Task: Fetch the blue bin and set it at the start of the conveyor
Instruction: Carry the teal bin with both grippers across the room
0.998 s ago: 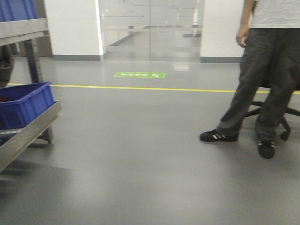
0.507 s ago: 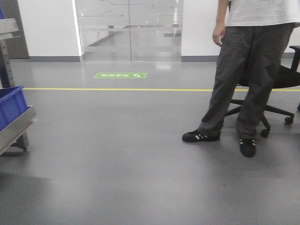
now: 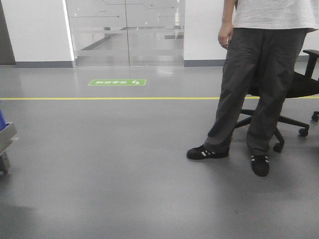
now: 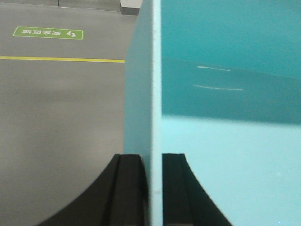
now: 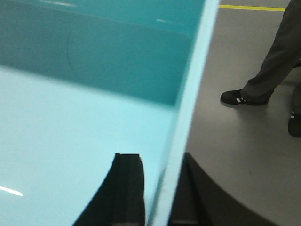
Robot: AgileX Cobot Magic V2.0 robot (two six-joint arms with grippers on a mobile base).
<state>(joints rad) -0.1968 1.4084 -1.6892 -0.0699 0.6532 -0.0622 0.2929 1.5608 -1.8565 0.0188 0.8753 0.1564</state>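
The blue bin (image 4: pixel 225 155), a pale turquoise tub with smooth walls, fills the right half of the left wrist view and the left half of the right wrist view (image 5: pixel 70 127). My left gripper (image 4: pixel 151 162) is shut on the bin's left wall, one black finger outside and one inside. My right gripper (image 5: pixel 162 162) is shut on the opposite wall the same way. Grey floor shows under the held bin. Neither the bin nor the grippers appear in the front view. The conveyor start is out of view.
A person in dark trousers (image 3: pixel 259 84) and black shoes stands at right, in front of a black office chair (image 3: pixel 299 89). A metal rack corner (image 3: pixel 6 139) sits at the far left edge. A yellow floor line (image 3: pixel 114 98), a green floor sign (image 3: pixel 117 82) and glass doors (image 3: pixel 124 30) lie ahead.
The front view has swung right: the rack with dark blue bins slid off the left edge, and the person and chair moved toward the centre.
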